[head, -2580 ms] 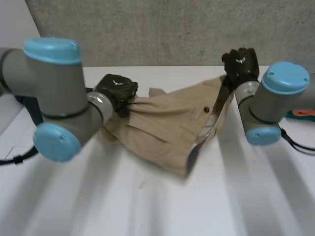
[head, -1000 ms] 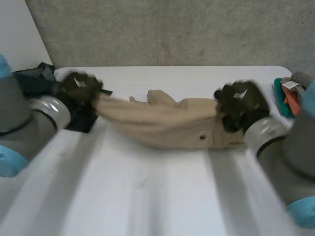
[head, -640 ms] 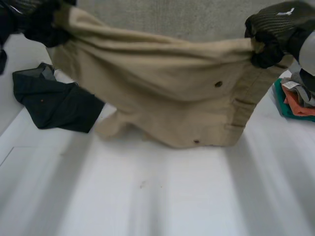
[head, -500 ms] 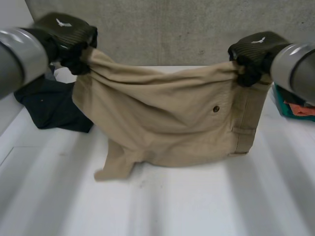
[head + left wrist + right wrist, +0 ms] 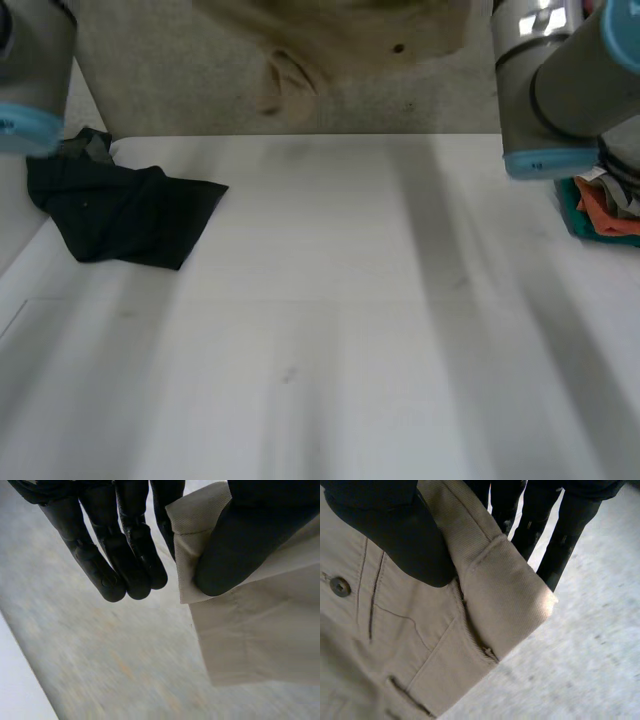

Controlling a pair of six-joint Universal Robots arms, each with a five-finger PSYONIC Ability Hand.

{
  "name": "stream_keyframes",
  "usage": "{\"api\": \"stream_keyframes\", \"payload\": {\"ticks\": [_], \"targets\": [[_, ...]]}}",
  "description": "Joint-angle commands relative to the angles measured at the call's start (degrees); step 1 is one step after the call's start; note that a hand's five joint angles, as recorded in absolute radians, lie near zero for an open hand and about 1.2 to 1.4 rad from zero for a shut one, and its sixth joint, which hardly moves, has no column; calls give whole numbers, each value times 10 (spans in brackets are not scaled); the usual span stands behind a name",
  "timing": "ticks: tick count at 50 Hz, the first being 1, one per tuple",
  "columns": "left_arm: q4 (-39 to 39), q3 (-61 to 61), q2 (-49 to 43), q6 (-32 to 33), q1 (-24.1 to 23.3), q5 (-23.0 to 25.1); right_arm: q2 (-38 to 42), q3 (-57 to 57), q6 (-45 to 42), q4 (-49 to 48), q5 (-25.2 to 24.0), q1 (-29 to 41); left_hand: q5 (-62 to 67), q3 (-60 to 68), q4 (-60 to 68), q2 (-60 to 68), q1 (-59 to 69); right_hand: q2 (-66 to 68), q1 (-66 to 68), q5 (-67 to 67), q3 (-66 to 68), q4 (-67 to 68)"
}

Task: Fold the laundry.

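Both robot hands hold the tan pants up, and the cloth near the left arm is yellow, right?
No, that cloth is black, not yellow, as the head view shows. The left hand and right hand do hold the tan pants up.

No text, label, brand, number or sign could be read. Checked the tan garment point(image 5: 420, 645), its button point(image 5: 340, 586), the dark cloth point(image 5: 120, 215) and the pile of coloured cloths point(image 5: 600, 212): nothing legible on any.
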Motion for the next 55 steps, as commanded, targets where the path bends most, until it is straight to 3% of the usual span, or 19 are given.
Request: {"api": "stream_keyframes", "payload": {"ticks": [1, 9, 13, 18, 23, 29, 32, 45, 46, 47, 49, 55], "targets": [[-22, -138, -5, 3, 2, 14, 27, 66, -7, 59, -10, -6, 137, 119, 114, 114, 132, 128, 160, 121, 119, 114], [-5, -255, -100, 23, -3, 21, 79, 222, -57, 62, -59, -14, 137, 119, 114, 114, 132, 128, 160, 121, 119, 114], [-26, -299, -145, 65, -7, 9, 107, 296, -121, 54, -81, -23, 137, 119, 114, 114, 132, 128, 160, 121, 119, 114], [-90, -350, -110, 103, -21, -9, 72, 357, -149, 83, -78, -36, 137, 119, 114, 114, 132, 128, 160, 121, 119, 114], [-177, -413, -22, 116, -48, -26, -20, 411, -164, 202, -81, -47, 137, 119, 114, 114, 132, 128, 160, 121, 119, 114], [-299, -480, 67, 118, -78, -32, -128, 459, -247, 476, -96, -63, 137, 119, 114, 114, 132, 128, 160, 121, 119, 114], [-349, -500, 96, 127, -96, -27, -162, 475, -290, 557, -115, -80, 137, 119, 114, 114, 132, 128, 160, 121, 119, 114], [-447, -480, 102, 137, -124, 10, -176, 509, -319, 592, -137, -104, 137, 119, 114, 114, 132, 128, 160, 121, 119, 114], [-448, -472, 98, 138, -125, 9, -175, 508, -319, 590, -136, -105, 61, 43, 37, 38, 56, 128, 160, 121, 119, 114], [-444, -455, 89, 143, -125, 8, -168, 506, -316, 581, -135, -105, -274, -293, -298, -298, -280, 128, 160, 121, 119, 114], [-441, -437, 80, 150, -125, 6, -164, 506, -310, 569, -137, -106, -529, -547, -553, -552, -534, 128, 160, 121, 119, 114], [-359, -355, 47, 167, -102, 4, -163, 522, -274, 515, -136, -100, -563, -581, -586, -586, -568, 128, 160, 121, 119, 114]]}}
